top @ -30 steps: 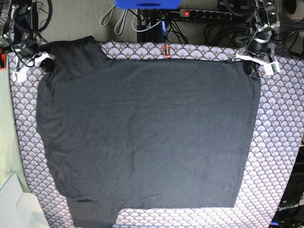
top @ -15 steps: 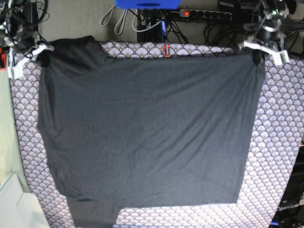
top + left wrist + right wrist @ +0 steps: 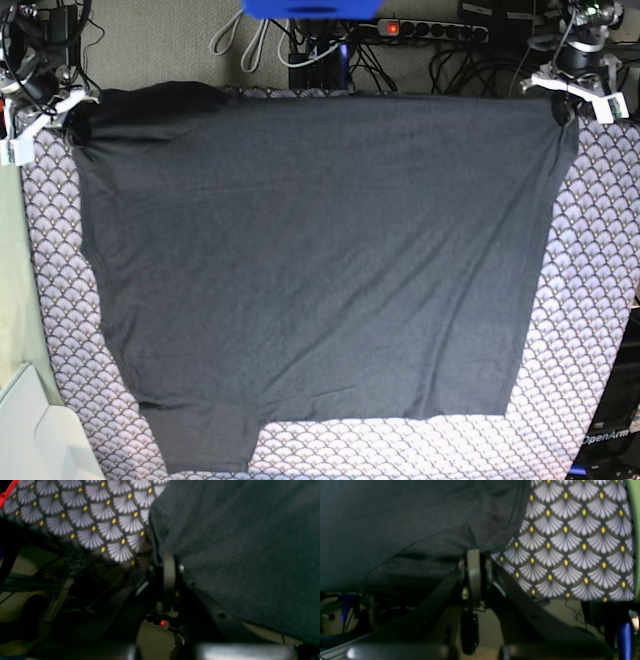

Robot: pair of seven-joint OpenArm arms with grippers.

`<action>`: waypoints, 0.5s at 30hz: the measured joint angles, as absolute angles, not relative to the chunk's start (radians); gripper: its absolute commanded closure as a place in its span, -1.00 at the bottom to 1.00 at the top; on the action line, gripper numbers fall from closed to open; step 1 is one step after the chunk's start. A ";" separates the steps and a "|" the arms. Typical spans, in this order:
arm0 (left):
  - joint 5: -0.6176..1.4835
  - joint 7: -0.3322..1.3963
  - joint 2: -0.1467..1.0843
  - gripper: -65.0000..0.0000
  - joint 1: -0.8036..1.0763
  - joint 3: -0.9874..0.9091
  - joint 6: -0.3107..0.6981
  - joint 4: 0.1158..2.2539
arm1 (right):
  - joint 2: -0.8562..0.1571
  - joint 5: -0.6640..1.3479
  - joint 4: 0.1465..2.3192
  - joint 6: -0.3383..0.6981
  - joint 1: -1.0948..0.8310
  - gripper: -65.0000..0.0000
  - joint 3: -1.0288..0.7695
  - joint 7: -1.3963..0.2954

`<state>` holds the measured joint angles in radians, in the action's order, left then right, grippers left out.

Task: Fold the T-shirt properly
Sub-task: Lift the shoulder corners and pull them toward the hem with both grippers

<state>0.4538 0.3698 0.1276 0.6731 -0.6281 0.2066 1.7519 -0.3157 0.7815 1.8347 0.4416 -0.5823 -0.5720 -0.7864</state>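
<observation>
Now both grippers clamp far corners of the T-shirt (image 3: 310, 270), left gripper (image 3: 566, 100) and right gripper (image 3: 62, 112), stretching it taut above the scallop-patterned cloth (image 3: 590, 300). Uneven pulling could slip a corner free, or skew the fold.

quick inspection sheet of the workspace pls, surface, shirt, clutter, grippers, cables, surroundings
surface: purple-white scallop-patterned cloth covers the table
job's things: T-shirt, plain dark side showing, spread wide, top corners pinched at the far edge, one sleeve at the near left
clutter: nothing seen on the cloth
grippers: left gripper shut on the T-shirt's corner; right gripper shut on the opposite corner
cables: tangle behind the table, beside a power strip with a red light
surroundings: white bin at the near left corner
</observation>
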 measured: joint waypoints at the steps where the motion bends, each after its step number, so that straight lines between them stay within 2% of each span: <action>1: 0.453 0.375 0.127 0.99 0.670 -0.628 0.206 1.759 | -0.316 0.781 1.835 0.442 -0.576 1.00 -0.572 -0.795; 4: 0.454 0.405 0.127 0.99 0.627 -0.629 0.202 1.784 | -0.318 0.770 1.835 0.445 -0.528 1.00 -0.571 -0.796; 10: 0.446 0.639 0.130 0.99 0.440 -0.632 0.196 1.772 | -0.321 0.765 1.834 0.445 -0.447 1.00 -0.567 -0.802; 15: 0.439 0.719 0.130 0.99 0.334 -0.633 0.191 1.771 | -0.321 0.776 1.790 0.448 -0.354 1.00 -0.565 -0.796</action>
<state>0.4393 0.7185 0.1303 0.3340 -0.6334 0.1909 1.7710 -0.3214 0.7765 1.7901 0.4484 -0.3538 -0.5648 -0.7959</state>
